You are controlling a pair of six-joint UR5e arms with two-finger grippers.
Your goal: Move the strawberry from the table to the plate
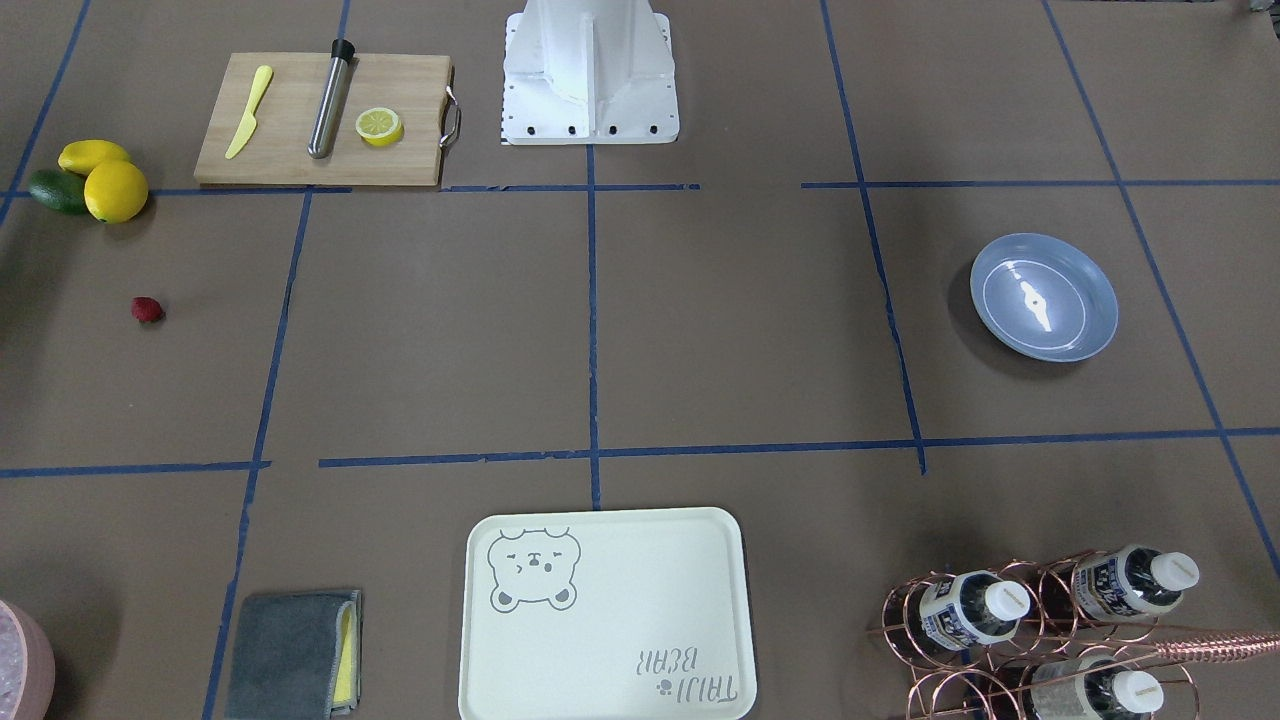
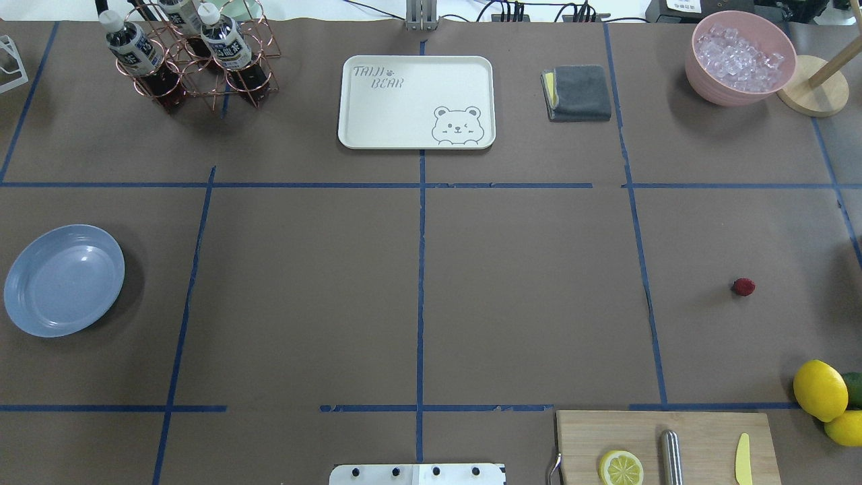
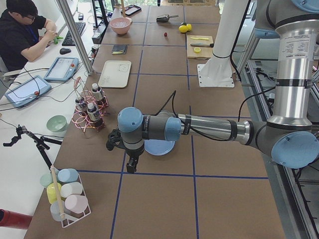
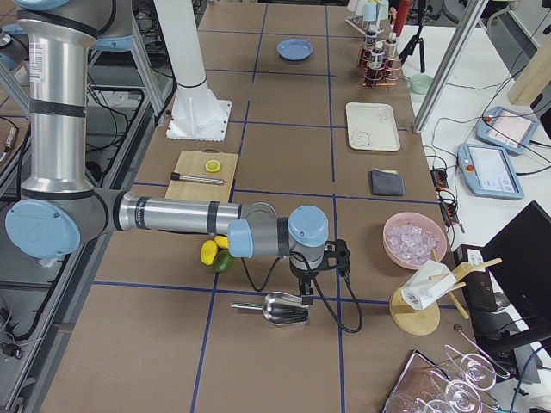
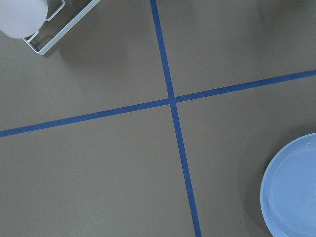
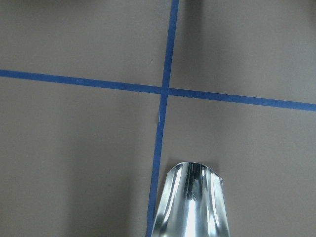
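While both arms reach out level over the table (image 2: 525,296), you will find each wrist bent so that its claw points straight down at the paper. The left gripper (image 3: 131,163) hangs well above the table beside the plate (image 3: 158,147), close to a blue tape line. Its own camera looks onto a tape crossing, with the plate's rim in one corner. The right gripper (image 4: 306,291) hangs just above a metal scoop (image 4: 284,308) at the other end of the table, and its camera shows the scoop's shiny mouth below a tape crossing. Both claws appear only in the side views, so you cannot tell from these whether either one is released or clenched.

You will see the strawberry (image 2: 743,287) as a tiny, dark-red, rounded berry. It lies alone on bare brown paper on the robot's right side of the table, in the outermost taped square. It touches nothing. The lemons (image 2: 819,389) are the nearest things to it, and the wooden cutting board (image 2: 673,431) with the lemon half (image 2: 621,467) is a little further off. From the front-facing camera it is a small red dot casting a faint shadow. The light-blue plate sits on the robot's left side, well apart from the berry, with nothing on its glossy surface.
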